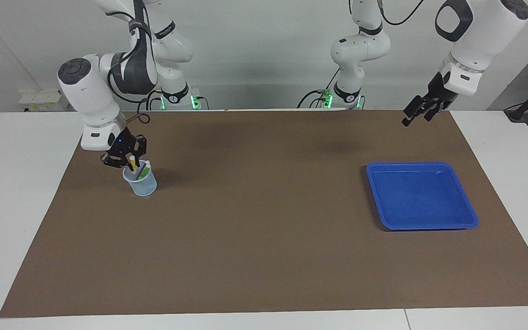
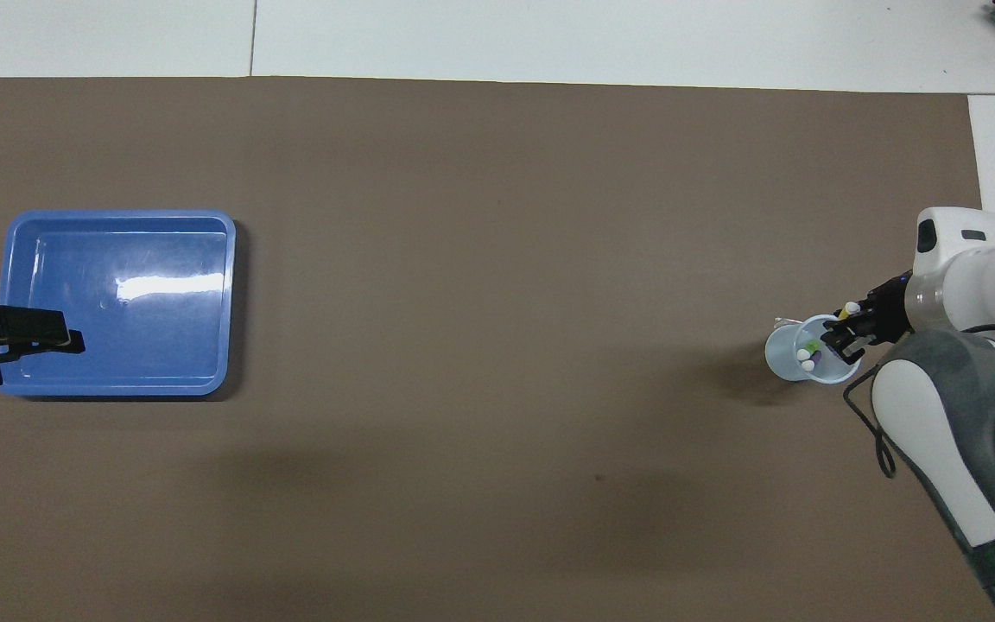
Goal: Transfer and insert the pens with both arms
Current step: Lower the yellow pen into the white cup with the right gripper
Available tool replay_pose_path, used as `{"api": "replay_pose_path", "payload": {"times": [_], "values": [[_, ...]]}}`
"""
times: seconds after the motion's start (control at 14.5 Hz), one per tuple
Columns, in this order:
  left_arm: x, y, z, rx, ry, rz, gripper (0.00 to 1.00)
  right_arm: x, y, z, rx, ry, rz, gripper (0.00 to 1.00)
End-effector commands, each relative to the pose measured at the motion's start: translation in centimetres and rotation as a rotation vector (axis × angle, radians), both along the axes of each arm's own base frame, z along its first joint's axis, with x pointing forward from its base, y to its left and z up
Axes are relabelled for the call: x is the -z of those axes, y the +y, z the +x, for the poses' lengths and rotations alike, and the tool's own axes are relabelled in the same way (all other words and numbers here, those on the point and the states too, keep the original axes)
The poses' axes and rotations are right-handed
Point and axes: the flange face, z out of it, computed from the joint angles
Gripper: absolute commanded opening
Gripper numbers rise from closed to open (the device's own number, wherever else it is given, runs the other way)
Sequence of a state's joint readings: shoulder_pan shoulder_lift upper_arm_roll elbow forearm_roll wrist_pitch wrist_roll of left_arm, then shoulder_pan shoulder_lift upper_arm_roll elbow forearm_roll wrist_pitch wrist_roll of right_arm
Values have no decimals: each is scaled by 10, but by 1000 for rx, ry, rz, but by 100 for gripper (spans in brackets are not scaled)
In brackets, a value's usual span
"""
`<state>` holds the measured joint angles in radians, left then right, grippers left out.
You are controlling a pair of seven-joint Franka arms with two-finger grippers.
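Note:
A light blue plastic cup (image 1: 141,184) (image 2: 787,367) stands at the right arm's end of the mat. A green pen (image 1: 144,169) (image 2: 806,352) leans inside it, and a purple pen (image 2: 817,354) shows beside the green one from above. My right gripper (image 1: 129,161) (image 2: 840,333) hangs just over the cup's rim, shut on the yellow pen (image 1: 132,162) (image 2: 849,308). That pen is nearly upright, pale cap up, with its lower end dipping into the cup. My left gripper (image 1: 416,115) (image 2: 74,339) is open and holds nothing, raised over the blue tray's edge nearest the robots.
The blue tray (image 1: 422,225) (image 2: 117,216) lies on the brown mat (image 1: 264,229) at the left arm's end, with nothing in it. White tabletop borders the mat on all sides but the robots'.

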<state>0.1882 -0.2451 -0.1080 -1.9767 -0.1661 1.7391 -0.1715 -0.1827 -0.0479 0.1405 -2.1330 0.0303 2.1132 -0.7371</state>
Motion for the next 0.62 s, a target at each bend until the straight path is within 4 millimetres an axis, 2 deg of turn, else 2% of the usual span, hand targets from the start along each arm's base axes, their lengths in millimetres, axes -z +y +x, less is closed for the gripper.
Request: {"api": "replay_pose_path", "payload": {"times": [0.0,0.07,0.14,0.21,0.28,0.42,0.55], "values": [[-13,-7,4,43,-18,45,100,22,-3,-9,27,-20,-12,0],[-20,-10,7,59,-18,60,100,26,-4,-9,22,-41,-13,3],[-25,-10,13,74,-7,72,100,26,-6,-9,18,-43,-14,31],[-36,-12,19,89,-1,82,100,25,-7,-8,28,-44,-14,74],[-45,-9,25,92,4,82,100,23,-11,-8,34,-41,-14,100],[-61,-13,35,104,6,86,100,12,-11,-4,39,-46,-13,100],[-70,-18,43,120,-10,109,100,-12,-12,3,46,-35,-12,100]]}}
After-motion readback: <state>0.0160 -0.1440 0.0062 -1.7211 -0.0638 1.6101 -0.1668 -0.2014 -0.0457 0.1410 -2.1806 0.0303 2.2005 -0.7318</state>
